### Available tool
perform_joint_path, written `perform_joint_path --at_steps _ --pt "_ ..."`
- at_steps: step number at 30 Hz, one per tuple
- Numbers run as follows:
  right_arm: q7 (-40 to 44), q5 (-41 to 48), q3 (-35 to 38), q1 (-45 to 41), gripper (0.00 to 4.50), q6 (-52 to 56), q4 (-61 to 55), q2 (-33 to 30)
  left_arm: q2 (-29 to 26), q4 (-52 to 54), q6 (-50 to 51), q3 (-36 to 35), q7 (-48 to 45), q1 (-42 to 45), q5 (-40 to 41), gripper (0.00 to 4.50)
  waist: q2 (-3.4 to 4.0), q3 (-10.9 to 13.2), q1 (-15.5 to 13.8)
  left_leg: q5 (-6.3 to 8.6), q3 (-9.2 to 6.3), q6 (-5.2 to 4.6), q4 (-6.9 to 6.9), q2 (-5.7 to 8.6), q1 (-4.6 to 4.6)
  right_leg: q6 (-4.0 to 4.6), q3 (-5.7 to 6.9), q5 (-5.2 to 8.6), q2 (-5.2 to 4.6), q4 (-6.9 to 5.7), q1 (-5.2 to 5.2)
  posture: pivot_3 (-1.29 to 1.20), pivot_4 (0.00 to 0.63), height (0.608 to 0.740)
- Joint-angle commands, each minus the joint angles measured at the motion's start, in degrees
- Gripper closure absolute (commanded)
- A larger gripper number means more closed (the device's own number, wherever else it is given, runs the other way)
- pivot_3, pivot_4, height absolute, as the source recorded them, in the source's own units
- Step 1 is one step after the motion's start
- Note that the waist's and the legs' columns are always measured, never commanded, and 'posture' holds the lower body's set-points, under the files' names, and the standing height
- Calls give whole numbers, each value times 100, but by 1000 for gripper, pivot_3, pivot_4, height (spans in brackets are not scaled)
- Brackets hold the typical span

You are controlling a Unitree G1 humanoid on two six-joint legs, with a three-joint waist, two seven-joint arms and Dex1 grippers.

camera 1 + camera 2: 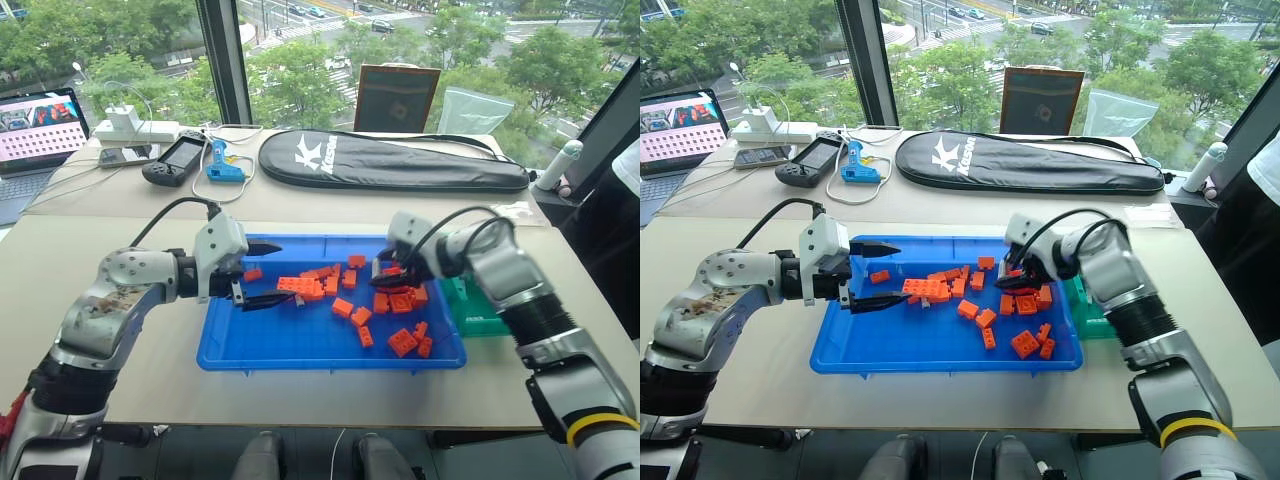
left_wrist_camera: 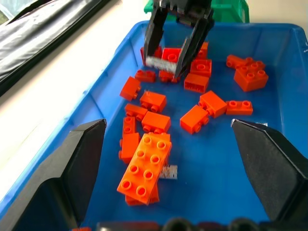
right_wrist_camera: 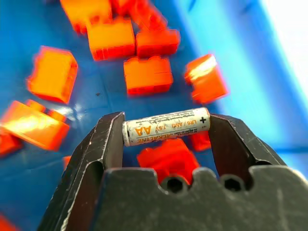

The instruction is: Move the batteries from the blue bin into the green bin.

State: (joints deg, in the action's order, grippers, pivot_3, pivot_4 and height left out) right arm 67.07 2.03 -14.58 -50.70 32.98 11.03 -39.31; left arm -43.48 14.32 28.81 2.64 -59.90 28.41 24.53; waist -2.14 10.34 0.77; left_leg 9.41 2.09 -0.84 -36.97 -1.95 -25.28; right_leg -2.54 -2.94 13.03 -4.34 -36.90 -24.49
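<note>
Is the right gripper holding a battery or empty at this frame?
Holding one. The right gripper is shut on an AA battery, clamped end to end between its fingers above the blue bin.

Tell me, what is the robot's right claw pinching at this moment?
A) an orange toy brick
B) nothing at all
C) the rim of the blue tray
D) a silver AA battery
D: the right gripper clamps a battery end to end between its fingers, above the orange bricks in the blue bin.
</note>
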Motion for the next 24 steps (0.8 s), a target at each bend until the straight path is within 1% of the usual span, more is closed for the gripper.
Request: perform_joint_path --at_steps 1,4,8,10,13,17,19,20,22,24 --pt "40 243 619 -299 2015 406 -464 -527 77 -58 -208 62 -88 168 -56 0 0 0 3 0 0 0 0 0 0 0 0 0 0 2 1 0 150 733" --pt "71 188 752 -294 2015 485 -502 -1023 161 -198 -290 140 -131 266 -103 0 -1 0 1 1 0 0 1 -1 1 0 1 1 1 7 4 0 150 733" --pt "207 129 830 87 2015 591 -436 -1761 241 -378 -390 197 -215 386 -158 0 0 0 -9 1 2 0 1 1 0 0 1 1 -2 12 4 0 150 733" --pt "233 154 833 247 2015 587 -449 -1930 259 -431 -416 203 -246 414 -178 0 -1 0 -6 1 2 -1 1 2 0 0 1 1 -4 15 6 0 150 733" --pt "95 -44 748 481 2015 358 -344 -2126 283 -523 -428 182 -263 466 -200 0 -1 0 36 1 5 -1 1 0 0 0 -2 1 -2 14 3 0 150 733" --pt "58 -217 575 672 2015 204 -221 -2173 288 -584 -411 128 -238 521 -218 0 0 0 52 0 4 -1 1 -2 2 0 -2 1 0 10 1 0 150 733" --pt "62 -292 482 784 1005 100 -133 -2131 238 -571 -413 108 -246 493 -238 0 0 0 48 1 5 -1 1 -1 1 -1 -2 1 -1 12 2 0 150 733" --pt "71 -344 425 827 860 41 -88 -2128 210 -547 -394 79 -243 474 -227 0 0 0 42 1 5 -1 1 0 1 -1 -3 1 -2 12 3 0 150 733" --pt "35 -417 368 844 89 -27 -26 -2124 168 -485 -334 10 -227 444 -183 0 0 0 25 1 4 -1 1 0 1 -1 -3 1 -2 12 3 0 150 733" --pt "-9 -455 359 815 38 -32 12 -2113 141 -437 -283 -39 -212 423 -141 0 0 0 25 0 5 -1 0 2 0 -1 -4 1 -4 12 2 0 150 733"
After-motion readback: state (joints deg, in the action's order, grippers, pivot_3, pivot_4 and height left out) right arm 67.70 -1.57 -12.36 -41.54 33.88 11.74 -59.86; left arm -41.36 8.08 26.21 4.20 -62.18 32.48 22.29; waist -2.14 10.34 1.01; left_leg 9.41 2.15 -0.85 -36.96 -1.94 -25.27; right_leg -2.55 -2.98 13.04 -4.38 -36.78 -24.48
